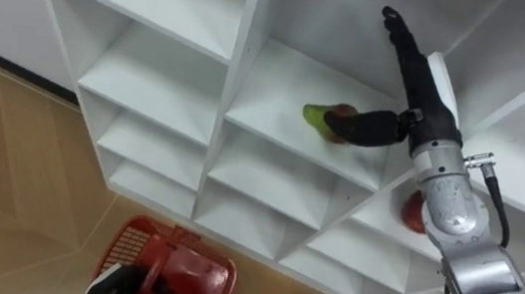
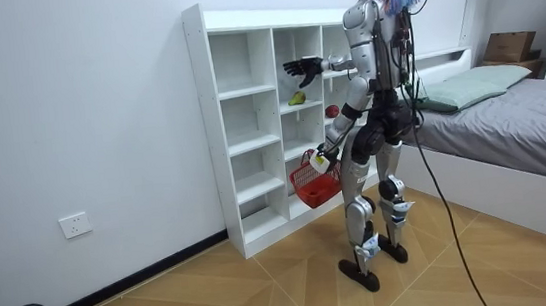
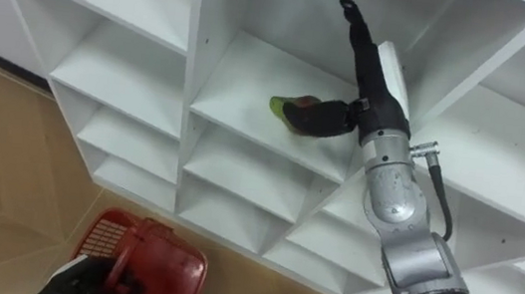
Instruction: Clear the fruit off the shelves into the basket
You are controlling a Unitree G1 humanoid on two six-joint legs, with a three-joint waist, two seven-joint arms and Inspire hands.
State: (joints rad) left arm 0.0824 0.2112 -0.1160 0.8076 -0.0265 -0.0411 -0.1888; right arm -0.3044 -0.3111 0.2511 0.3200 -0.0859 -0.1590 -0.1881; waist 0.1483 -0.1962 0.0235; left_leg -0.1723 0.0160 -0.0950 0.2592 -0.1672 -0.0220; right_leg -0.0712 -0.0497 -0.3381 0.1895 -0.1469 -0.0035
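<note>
Close right hand [image 1: 428, 92], now spread wide, toward fruit [image 1: 313, 116] at 8 o'clock off the palm, by the thumb. Holding basket [image 1: 200, 262] in curled left hand [image 1: 128, 289], low at 7 o'clock.

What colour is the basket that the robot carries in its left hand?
Red; the basket shows best in the left eye view.
</note>
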